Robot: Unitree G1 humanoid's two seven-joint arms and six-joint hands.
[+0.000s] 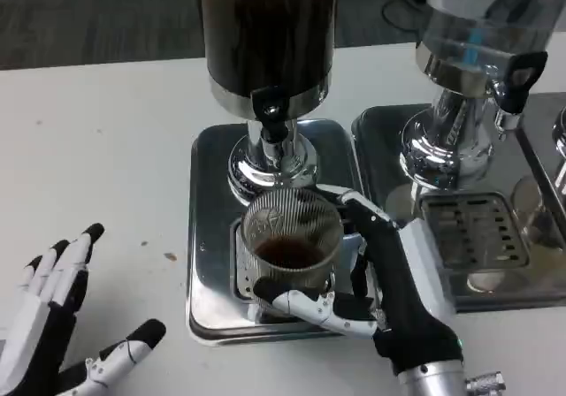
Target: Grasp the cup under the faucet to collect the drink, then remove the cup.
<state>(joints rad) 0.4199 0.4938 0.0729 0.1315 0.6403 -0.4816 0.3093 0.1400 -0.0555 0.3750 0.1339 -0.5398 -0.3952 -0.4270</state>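
Head view: right hand [371, 281] wrapped around the ribbed glass cup [292, 237], fingers on the far side and thumb across the near side, so grasping the cup. Cup held upright above the drip grate of the steel tray [208, 228], right below the black faucet [270, 109] of the dark drink dispenser [265, 25]. Some dark drink already inside the cup, perhaps a third full; no stream clearly seen from the faucet at this moment. Left hand [53, 325] held released above the white worktop [97, 148], fingers spread, well apart from the tray and holding nothing. Second dispenser [473, 51] with its own tray to the right, not part of the job. Step in hand, by judgement: moving the cup with the drink away from the faucet. Next move probably calls for keeping a firm grip and moving the cup on straight toward the robot, level, without striking the faucet or spilling.
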